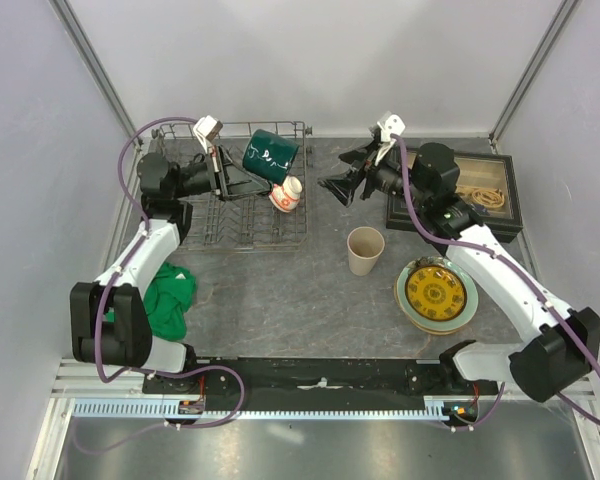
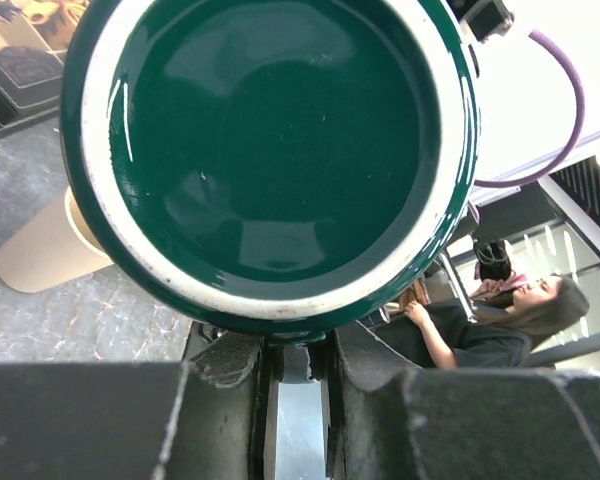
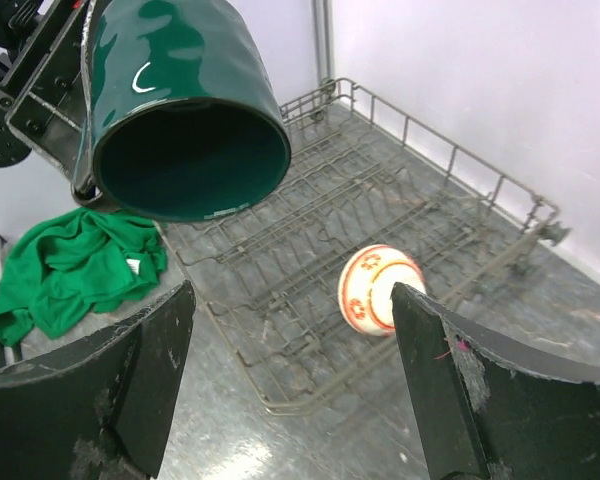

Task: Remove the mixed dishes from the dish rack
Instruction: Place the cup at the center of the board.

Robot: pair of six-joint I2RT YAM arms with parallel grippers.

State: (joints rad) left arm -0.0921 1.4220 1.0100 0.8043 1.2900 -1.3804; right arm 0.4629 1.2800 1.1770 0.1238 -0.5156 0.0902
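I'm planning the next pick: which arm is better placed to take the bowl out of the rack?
Probably the right arm. Its jaws are open and face the bowl in the rack; the left arm is busy, jaws shut on the mug above the rack.

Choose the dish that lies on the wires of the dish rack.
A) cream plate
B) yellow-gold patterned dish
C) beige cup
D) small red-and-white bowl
D: only the small red-and-white bowl rests on the dish rack wires; the dark green mug hangs above them.
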